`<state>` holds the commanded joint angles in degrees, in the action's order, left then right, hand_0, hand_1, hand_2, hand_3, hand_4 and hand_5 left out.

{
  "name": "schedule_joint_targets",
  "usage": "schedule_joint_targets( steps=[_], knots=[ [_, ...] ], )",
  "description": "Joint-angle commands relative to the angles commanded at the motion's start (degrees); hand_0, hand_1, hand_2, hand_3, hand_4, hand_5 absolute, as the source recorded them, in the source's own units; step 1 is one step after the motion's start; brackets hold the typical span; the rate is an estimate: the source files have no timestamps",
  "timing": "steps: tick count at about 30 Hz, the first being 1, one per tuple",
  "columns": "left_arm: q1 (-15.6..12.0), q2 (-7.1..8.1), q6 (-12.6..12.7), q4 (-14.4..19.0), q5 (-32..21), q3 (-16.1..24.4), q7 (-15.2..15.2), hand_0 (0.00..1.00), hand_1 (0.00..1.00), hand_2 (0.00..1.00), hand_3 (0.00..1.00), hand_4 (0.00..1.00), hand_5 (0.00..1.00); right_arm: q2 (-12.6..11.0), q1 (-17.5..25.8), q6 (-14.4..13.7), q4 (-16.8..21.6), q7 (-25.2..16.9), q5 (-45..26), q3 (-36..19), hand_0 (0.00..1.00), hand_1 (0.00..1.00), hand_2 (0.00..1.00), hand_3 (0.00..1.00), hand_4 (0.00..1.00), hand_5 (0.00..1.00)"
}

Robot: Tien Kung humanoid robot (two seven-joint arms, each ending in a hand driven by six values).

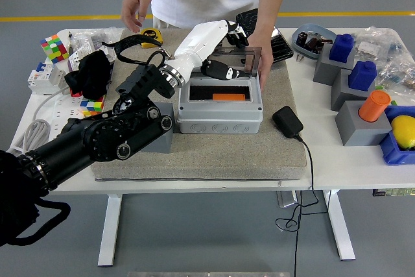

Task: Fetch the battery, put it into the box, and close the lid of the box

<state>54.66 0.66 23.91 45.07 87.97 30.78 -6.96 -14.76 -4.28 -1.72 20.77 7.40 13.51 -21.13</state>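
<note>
A: Head view. Grey junction box (220,113) on the felt mat (214,144), mid-table. Orange battery (229,97) lying flat inside the box, right of centre, nothing touching it.

B: Lid?

A: Smoked clear lid (249,61) standing upright on the far edge, hinged open. Not closed.

B: Left hand?

A: Left hand (224,48) raised above the right-centre of the box, white forearm shell angled up from the black arm (97,141). Fingers (222,69) loosely curled, dark, pointing roughly level to the right; holding nothing. Whether a fingertip touches the lid edge: not resolvable, dark on dark.

B: Right hand?

A: Not in frame.

B: Person?

A: At the far side, white shirt. One hand (261,50) resting against the right end of the box near the lid, seemingly steadying it. Other hand (135,12) lifted, apart from the table, above the yellow tape measure (150,34).

B: Surroundings?

A: Black power adapter (287,122) just right of the box, cable trailing over the near edge. Colour cube (54,48) far left. Blue blocks (342,48) on grey stands and an orange cylinder (374,105) to the right, well apart from the box.
</note>
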Motion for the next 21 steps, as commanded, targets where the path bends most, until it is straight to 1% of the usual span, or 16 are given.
schedule_joint_targets(
  steps=[1, 6, 7, 12, 13, 17, 18, 19, 21],
  knots=[
    [0.03, 0.08, -0.49, -0.27, 0.22, 0.40, 0.96, 0.914, 0.916, 0.923, 0.946, 0.997, 0.233, 0.00, -0.02, -0.01, 0.01, -0.01, 0.04, -0.06, 0.677, 0.720, 0.715, 0.688, 0.998, 0.694],
    [-0.16, 0.33, -1.90, -1.10, 0.72, 1.96, 4.38, 0.914, 0.916, 0.923, 0.946, 0.997, 0.233, 0.04, -0.04, -0.01, 0.01, 0.00, 0.02, -0.07, 0.677, 0.720, 0.715, 0.688, 0.998, 0.694],
    [-0.16, 0.38, -2.39, -1.31, 1.04, 2.04, 5.29, 0.933, 0.931, 0.935, 0.958, 0.998, 0.318, 0.05, -0.03, -0.01, -0.01, 0.01, 0.00, -0.05, 0.677, 0.720, 0.714, 0.687, 0.998, 0.694],
    [-0.43, 0.83, -4.83, -1.83, 2.00, 1.37, 8.57, 0.933, 0.931, 0.935, 0.958, 0.998, 0.318, 0.06, 0.04, 0.01, -0.02, 0.02, -0.02, -0.06, 0.677, 0.720, 0.714, 0.687, 0.998, 0.694],
    [-0.53, 0.92, -5.22, -1.83, 2.16, 1.15, 9.05, 0.903, 0.895, 0.892, 0.919, 0.998, 0.330, 0.04, 0.05, 0.00, -0.02, 0.02, -0.03, -0.04, 0.677, 0.720, 0.715, 0.687, 0.998, 0.694],
    [-0.85, 1.48, -6.83, -1.03, 2.60, 0.31, 11.31, 0.903, 0.895, 0.892, 0.919, 0.998, 0.330, 0.05, -0.02, 0.00, -0.01, 0.03, 0.01, -0.10, 0.677, 0.720, 0.715, 0.687, 0.998, 0.694],
    [-0.97, 1.62, -7.03, -0.70, 2.73, 0.13, 11.63, 0.903, 0.895, 0.892, 0.919, 0.998, 0.330, 0.09, 0.00, 0.00, -0.02, 0.04, 0.07, -0.23, 0.677, 0.720, 0.715, 0.687, 0.998, 0.694],
    [-1.14, 1.78, -7.19, -0.28, 2.88, -0.05, 11.87, 0.881, 0.871, 0.860, 0.893, 0.998, 0.363, 0.14, 0.05, -0.01, 0.01, 0.01, 0.18, -0.48, 0.677, 0.720, 0.714, 0.688, 0.998, 0.694],
    [-1.55, 2.10, -7.39, 0.60, 3.23, -0.09, 12.16, 0.881, 0.871, 0.860, 0.893, 0.998, 0.363, 0.15, 0.11, 0.02, 0.05, 0.01, 0.23, -0.60, 0.677, 0.720, 0.714, 0.688, 0.998, 0.694]
  ],
)
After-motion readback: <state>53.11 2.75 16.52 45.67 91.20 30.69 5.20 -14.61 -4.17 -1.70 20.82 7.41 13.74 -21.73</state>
